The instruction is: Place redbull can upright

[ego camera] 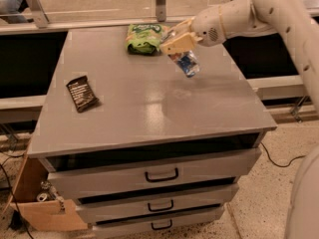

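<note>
The end effector (175, 42) is over the far part of the bench (149, 113), toward the far right corner. It is closed on the can (186, 63), gripping its upper end. The can is tilted, its lower end pointing toward the front right corner; whether it touches the bench is unclear. A green bag (144, 38) lies at the far edge, just beside the end effector. A black bar (82, 93) lies near the left edge, well apart from the can.
</note>
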### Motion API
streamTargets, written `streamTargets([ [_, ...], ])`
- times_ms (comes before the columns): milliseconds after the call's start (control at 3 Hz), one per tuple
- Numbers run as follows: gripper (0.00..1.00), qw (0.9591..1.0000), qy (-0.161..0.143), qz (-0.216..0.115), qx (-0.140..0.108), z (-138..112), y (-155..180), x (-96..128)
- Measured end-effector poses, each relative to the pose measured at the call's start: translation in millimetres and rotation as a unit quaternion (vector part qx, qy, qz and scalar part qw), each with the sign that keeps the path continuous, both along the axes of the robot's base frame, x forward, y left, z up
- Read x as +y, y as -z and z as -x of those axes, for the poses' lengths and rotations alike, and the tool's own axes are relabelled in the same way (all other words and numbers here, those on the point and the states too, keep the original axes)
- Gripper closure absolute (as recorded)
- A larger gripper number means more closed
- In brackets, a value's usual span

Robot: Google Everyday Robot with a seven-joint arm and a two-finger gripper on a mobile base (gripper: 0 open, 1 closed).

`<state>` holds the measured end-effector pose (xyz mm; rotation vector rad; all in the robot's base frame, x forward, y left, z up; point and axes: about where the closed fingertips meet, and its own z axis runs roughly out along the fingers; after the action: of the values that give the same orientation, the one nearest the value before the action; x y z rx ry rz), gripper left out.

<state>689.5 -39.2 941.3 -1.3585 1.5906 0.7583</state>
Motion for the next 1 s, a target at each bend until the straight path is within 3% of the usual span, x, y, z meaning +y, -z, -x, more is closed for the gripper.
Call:
streamTargets([
  [333,1.0,1.0,0.002,0.001,0.001,0.1,-0.6,-0.6],
  [667,1.0,0.9994,0.016,-0.025,-0.018,5.7,-5.3,-5.7],
  [1000,1.0,0.9952,0.042,-0.069,-0.056,18.8,-8.7,-17.1],
])
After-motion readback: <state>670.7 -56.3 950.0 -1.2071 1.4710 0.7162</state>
